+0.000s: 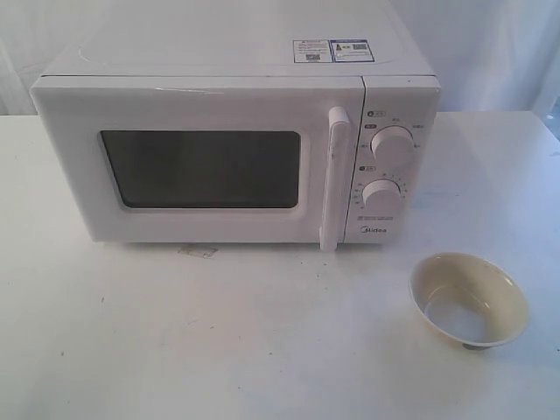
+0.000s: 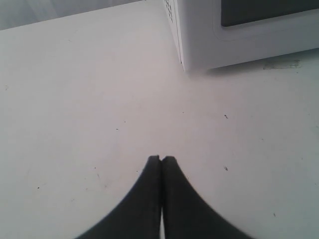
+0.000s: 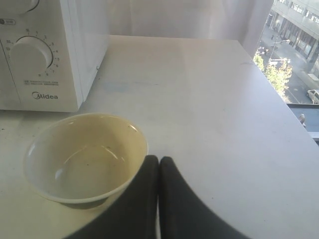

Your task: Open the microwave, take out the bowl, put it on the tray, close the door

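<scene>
The white microwave (image 1: 236, 149) stands at the back of the table, and its door (image 1: 201, 157) with dark window and vertical bar handle (image 1: 335, 179) is closed. The cream bowl (image 1: 469, 300) sits upright on the bare table in front of the microwave's right end. No tray shows in any view. In the right wrist view the bowl (image 3: 85, 158) lies just beside my right gripper (image 3: 159, 159), which is shut and holds nothing. My left gripper (image 2: 161, 159) is shut and empty over bare table, near the microwave's (image 2: 239, 30) left front corner. Neither gripper appears in the exterior view.
The white table (image 1: 175, 341) stretches wide in front of the microwave. A small scuff or tape mark (image 1: 199, 251) lies under the door's front edge. The table's right edge (image 3: 279, 104) borders a window with a street below.
</scene>
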You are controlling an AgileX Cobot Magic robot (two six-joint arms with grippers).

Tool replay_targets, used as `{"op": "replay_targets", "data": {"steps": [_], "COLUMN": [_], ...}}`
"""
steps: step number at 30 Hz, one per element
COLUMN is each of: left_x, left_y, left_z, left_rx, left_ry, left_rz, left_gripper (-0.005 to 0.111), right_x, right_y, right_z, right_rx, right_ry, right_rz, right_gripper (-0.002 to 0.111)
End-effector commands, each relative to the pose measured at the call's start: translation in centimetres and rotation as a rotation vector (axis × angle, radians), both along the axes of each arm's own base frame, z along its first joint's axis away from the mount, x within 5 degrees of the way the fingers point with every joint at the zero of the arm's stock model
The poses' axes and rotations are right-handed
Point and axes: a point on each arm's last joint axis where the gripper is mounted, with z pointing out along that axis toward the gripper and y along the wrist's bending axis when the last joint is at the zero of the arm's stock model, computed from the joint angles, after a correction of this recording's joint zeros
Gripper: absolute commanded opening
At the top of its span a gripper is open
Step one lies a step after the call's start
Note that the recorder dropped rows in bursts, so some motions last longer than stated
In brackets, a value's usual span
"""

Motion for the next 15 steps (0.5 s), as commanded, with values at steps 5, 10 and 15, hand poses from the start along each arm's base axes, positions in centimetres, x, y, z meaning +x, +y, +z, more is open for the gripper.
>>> {"op": "replay_targets", "data": {"steps": [5,10,15], "left_x": [-0.06,-0.06,-0.08], "left_y": [-0.06,-0.06,-0.09], "left_z": [-0.16,-0.16,-0.21], "left_rx": [-0.009,-0.013,-0.021], "left_ry": [0.008,0.009,0.016], "left_rz": [-0.004,-0.004,-0.003], "left_gripper": [0.0,0.0,0.0], "right_x": [-0.01,-0.01,-0.01], "right_y": [-0.03,-0.03,-0.03], "right_z": [-0.1,-0.1,-0.1], "right_rx": [-0.014,-0.014,-0.014], "right_ry": [-0.004,-0.004,-0.004], "right_rz": [-0.001,-0.001,-0.001], "right_gripper": [0.0,0.0,0.0]}}
